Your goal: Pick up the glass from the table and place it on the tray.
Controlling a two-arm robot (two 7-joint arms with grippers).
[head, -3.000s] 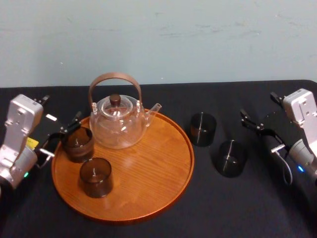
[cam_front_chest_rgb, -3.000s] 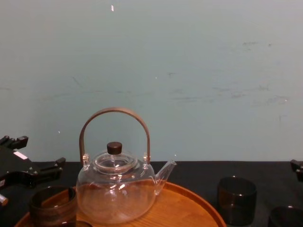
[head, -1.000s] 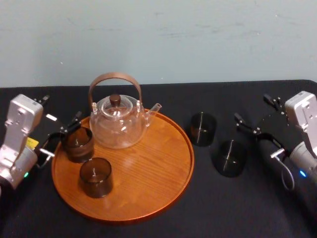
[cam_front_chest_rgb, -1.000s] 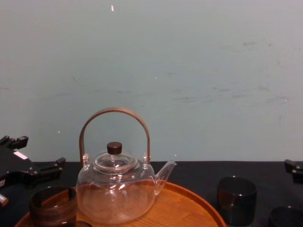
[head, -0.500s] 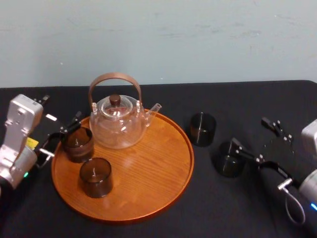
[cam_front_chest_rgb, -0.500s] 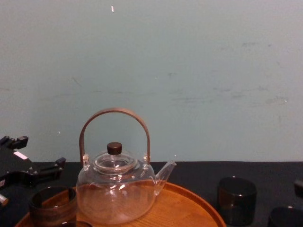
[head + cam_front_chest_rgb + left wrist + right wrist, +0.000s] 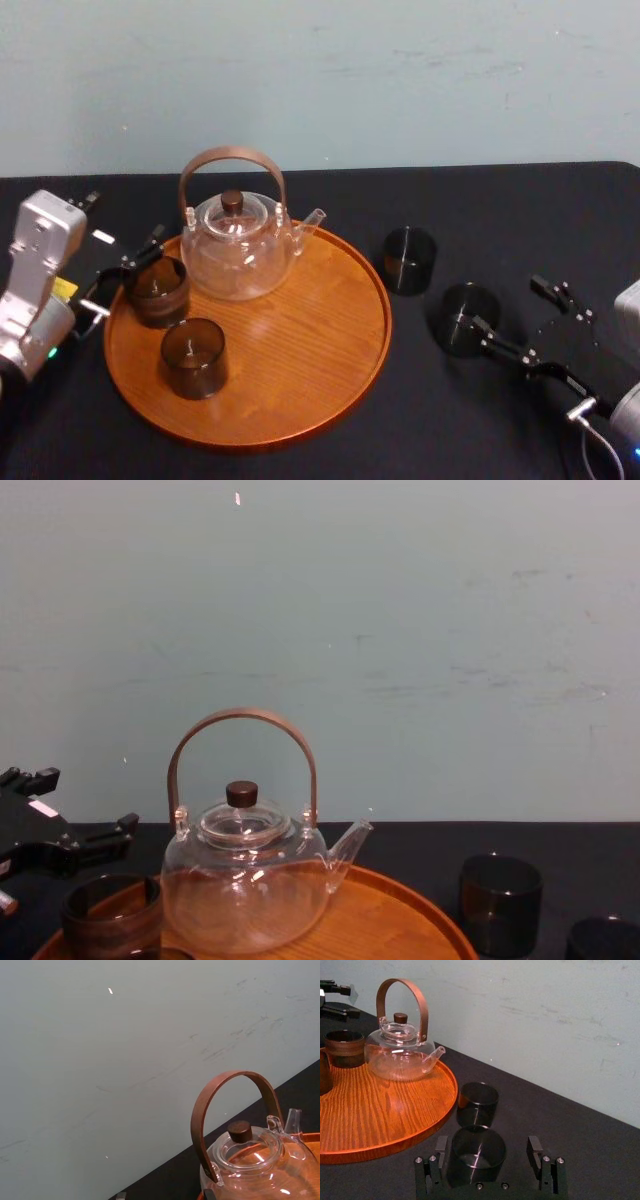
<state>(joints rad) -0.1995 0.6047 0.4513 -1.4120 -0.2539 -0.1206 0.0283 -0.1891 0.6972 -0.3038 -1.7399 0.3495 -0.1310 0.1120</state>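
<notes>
Two dark glasses stand on the black table right of the tray: a farther glass and a nearer glass. My right gripper is low over the cloth just right of the nearer one, fingers open, one fingertip close to its wall. In the right wrist view this glass sits just ahead of the spread fingers of that gripper, nearer one finger than the other. My left gripper rests open at the tray's left rim, beside a dark glass standing on the tray.
A clear glass teapot with a brown hoop handle stands at the back of the tray. Another dark glass sits at the tray's front left. The tray's right half is bare wood. A pale wall rises behind the table.
My right gripper has dropped and drawn back toward me, coming in low beside the nearer table glass. The left arm, the glasses and the teapot have not moved.
</notes>
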